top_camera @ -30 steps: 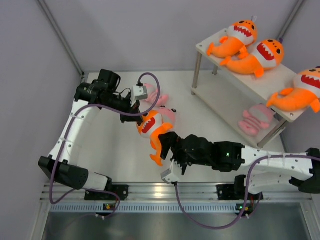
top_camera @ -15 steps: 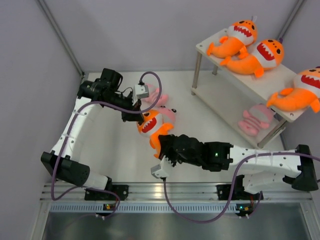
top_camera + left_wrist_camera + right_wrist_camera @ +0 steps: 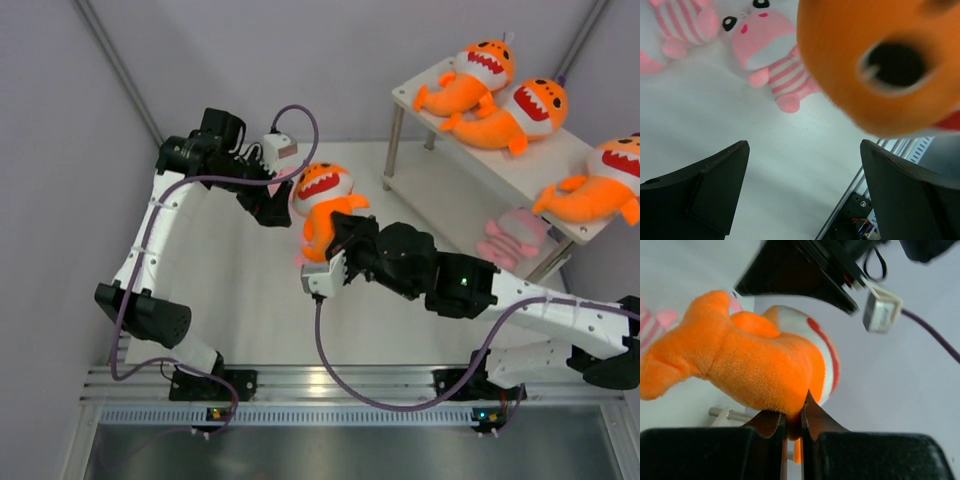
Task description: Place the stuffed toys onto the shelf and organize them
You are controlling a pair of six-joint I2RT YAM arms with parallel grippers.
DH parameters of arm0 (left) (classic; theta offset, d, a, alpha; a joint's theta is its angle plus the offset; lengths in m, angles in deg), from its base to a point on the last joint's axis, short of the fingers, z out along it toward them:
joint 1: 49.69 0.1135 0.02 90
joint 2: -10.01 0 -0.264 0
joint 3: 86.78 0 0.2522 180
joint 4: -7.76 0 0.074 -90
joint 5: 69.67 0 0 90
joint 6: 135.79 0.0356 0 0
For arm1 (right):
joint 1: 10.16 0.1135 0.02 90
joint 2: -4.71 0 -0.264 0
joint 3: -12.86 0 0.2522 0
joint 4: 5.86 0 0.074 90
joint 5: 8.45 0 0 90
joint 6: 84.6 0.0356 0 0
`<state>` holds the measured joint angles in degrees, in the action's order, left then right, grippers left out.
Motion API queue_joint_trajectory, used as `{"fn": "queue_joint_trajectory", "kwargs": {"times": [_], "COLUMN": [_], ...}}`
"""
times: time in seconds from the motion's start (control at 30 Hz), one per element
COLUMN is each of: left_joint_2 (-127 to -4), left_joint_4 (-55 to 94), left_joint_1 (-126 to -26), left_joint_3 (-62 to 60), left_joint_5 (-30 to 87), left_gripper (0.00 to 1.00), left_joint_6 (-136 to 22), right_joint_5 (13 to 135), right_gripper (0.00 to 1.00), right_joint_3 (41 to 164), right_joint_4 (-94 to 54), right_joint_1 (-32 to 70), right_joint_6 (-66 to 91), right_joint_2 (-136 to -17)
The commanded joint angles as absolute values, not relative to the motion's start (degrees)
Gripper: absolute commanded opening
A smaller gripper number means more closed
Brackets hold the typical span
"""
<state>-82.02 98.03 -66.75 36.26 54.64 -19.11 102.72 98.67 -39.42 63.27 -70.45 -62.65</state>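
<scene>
We find three orange sharks (image 3: 470, 82) on the shelf's (image 3: 566, 160) top board and one pink striped plush (image 3: 512, 240) on its lower board. Left of the shelf, the right gripper (image 3: 792, 415) pinches the fourth orange shark (image 3: 322, 198). The left gripper (image 3: 802, 165) beside it stands wide. Two loose pink plush (image 3: 772, 60) lie on the table (image 3: 715, 115) below.

Soft, even light is filling the top view, shadows faint. Left wrist cam is blurring the close-up orange shark plush (image 3: 840, 50); right wrist bg is smearing.
</scene>
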Motion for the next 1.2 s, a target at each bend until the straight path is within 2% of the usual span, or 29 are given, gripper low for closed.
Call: {"fn": "queue_joint_trajectory", "kwargs": {"times": [0.0,0.17,0.4,0.5,0.63,0.83,1.0,1.17], "left_joint_2": [-80.5,-79.3,-77.9,-78.1,-78.8,-78.9,-78.1,-77.3], "left_joint_4": [95.8,95.0,95.1,94.9,94.8,94.7,94.8,94.7], "left_joint_1": [-65.1,-64.1,-64.1,-64.1,-64.1,-64.1,-64.1,-64.1], "left_joint_3": [40.1,39.9,36.8,36.2,36.2,35.8,33.9,32.7], "left_joint_5": [49.3,44.7,46.4,47.2,48.3,49.6,50.2,50.3], "left_gripper": [0.99,0.99,0.99,0.99,0.99,0.99,0.99,0.98], "left_joint_6": [-23.4,-22.0,-20.6,-20.6,-20.8,-20.9,-20.5,-19.9], "right_joint_5": [108.3,116.5,140.7,144.4,143.4,137.4,129.7,123.2], "right_gripper": [0.00,0.00,0.00,0.00,0.00,0.00,0.00,0.00], "right_joint_3": [106.9,114.4,124.6,126.1,125.5,125.1,118.6,111.2], "right_joint_4": [-39.5,-44.5,-44.8,-44.5,-43.2,-51.6,-60.4,-58.3], "right_joint_1": [60.1,58.2,56.5,53.4,45.7,33.5,26.1,18.4], "right_joint_6": [-68.3,-68.7,-76.6,-79.5,-82.0,-82.0,-79.9,-78.2], "right_joint_2": [-59.5,-60.1,-61.2,-59.8,-56.7,-55.0,-53.1,-51.5]}}
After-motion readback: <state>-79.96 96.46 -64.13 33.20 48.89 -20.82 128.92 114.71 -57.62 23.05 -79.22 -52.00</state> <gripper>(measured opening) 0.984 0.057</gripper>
